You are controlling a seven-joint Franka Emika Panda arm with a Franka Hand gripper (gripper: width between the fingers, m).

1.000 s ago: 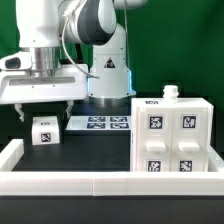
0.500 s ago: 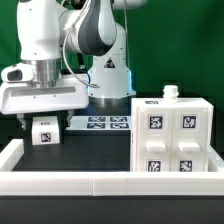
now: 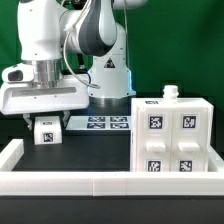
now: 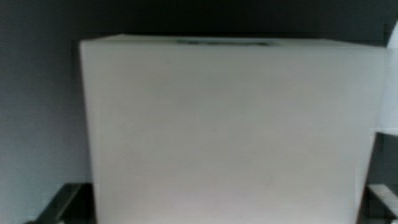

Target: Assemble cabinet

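A small white cabinet piece (image 3: 46,132) with a black-and-white tag lies on the dark table at the exterior view's left. My gripper (image 3: 45,122) is low over it, jaws open, one finger on each side, close to its flanks. In the wrist view the piece (image 4: 222,120) fills most of the picture, and dark fingertips (image 4: 68,205) show at its two sides. The large white cabinet body (image 3: 172,135) with several tags stands at the exterior view's right, and a small white part (image 3: 171,92) sits on its top.
The marker board (image 3: 100,123) lies flat behind the piece, in front of the robot base (image 3: 108,75). A long low white border wall (image 3: 100,183) runs along the front and up the exterior view's left side.
My gripper has come down from above the small piece until its fingers stand on either side of it. In the last half second it has hardly moved.
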